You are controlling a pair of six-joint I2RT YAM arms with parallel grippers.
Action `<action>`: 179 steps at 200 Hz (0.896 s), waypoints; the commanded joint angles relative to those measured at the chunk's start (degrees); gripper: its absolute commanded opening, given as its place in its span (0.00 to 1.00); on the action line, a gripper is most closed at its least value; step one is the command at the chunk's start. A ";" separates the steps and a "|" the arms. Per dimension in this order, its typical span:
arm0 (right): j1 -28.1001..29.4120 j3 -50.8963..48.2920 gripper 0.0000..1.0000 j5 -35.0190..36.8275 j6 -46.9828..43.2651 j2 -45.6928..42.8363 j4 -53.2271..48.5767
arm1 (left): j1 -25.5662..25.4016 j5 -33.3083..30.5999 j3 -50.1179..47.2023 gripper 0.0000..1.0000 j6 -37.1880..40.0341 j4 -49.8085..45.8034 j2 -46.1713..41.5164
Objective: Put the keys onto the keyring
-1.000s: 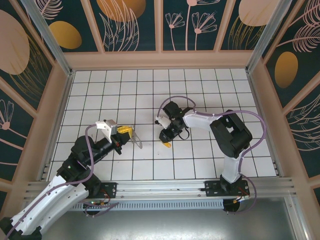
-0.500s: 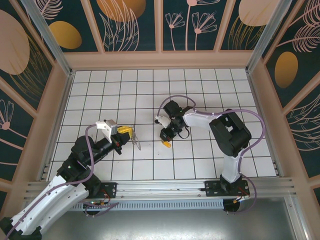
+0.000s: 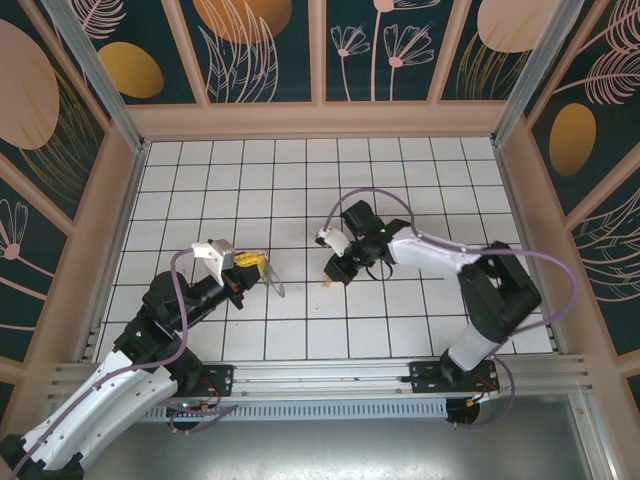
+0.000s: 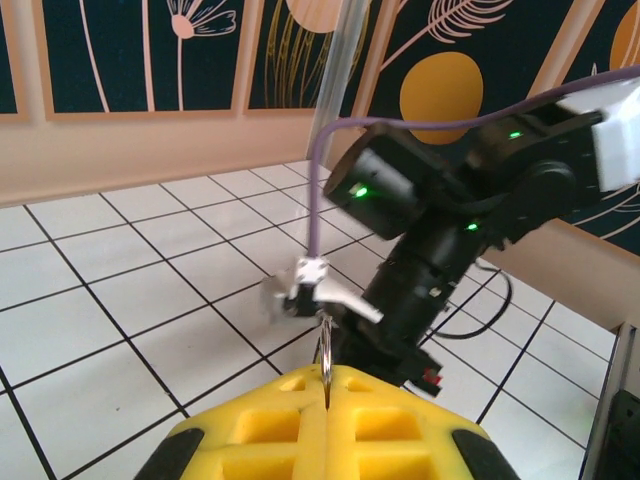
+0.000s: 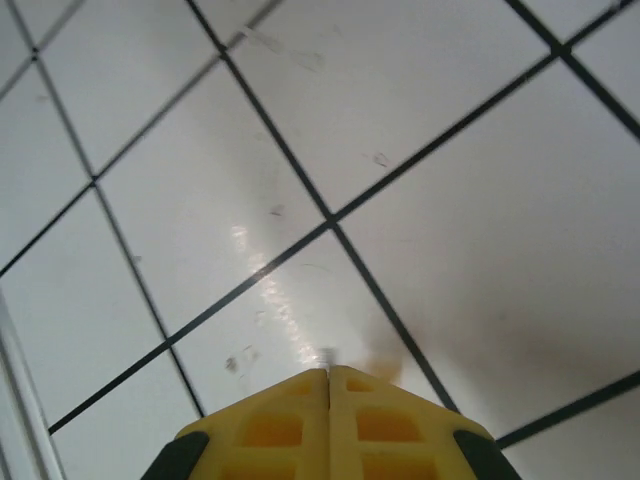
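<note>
The left claw [image 3: 257, 266] is clenched on the keyring [image 3: 273, 285], which juts from its tip toward five o'clock. Seen from its own wrist, the ring is a thin wire pinched edge-on.

At three o'clock from it, some way apart, the right claw [image 3: 335, 271] is squeezed shut. It looks to be gripping the key [image 3: 329, 283], a tiny greyish bit poking out at the claw's tip just over the tiled floor [image 3: 400, 320].

I'd judge the key light, stiff and slick, apt to swivel in a pinch. It is best held by its plastic head, leaving the metal end free. The ring seems thin and springy.

I count one ring, one key and two claws.
</note>
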 commanded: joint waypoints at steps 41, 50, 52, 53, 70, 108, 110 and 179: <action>1.90 -17.43 0.00 -9.96 2.36 -26.18 33.62 | 0.26 9.40 3.26 0.00 0.39 5.52 2.84; 1.85 -21.29 0.00 -10.31 5.27 -29.72 42.27 | 0.27 11.18 3.93 0.00 0.57 6.08 3.61; 1.82 -22.02 0.00 -10.31 6.00 -30.32 44.50 | 0.32 11.60 4.18 0.00 0.65 6.09 3.81; 1.77 -22.49 0.00 -10.31 6.25 -30.71 45.41 | 0.32 11.79 4.28 0.00 0.67 6.09 3.91; 1.70 -27.18 0.00 -10.57 10.87 -34.15 58.88 | 0.33 15.30 6.24 0.00 1.70 5.59 5.47; 2.46 -28.24 0.00 -14.62 12.62 -34.94 68.24 | 0.23 26.44 8.45 0.00 6.08 5.12 8.48; 2.54 -28.28 0.00 -14.77 12.58 -35.05 68.45 | 0.24 26.93 8.61 0.00 6.46 4.95 8.66; 3.72 -27.74 0.00 -18.24 11.43 -35.25 70.05 | 0.20 32.60 9.39 0.00 12.31 5.74 13.52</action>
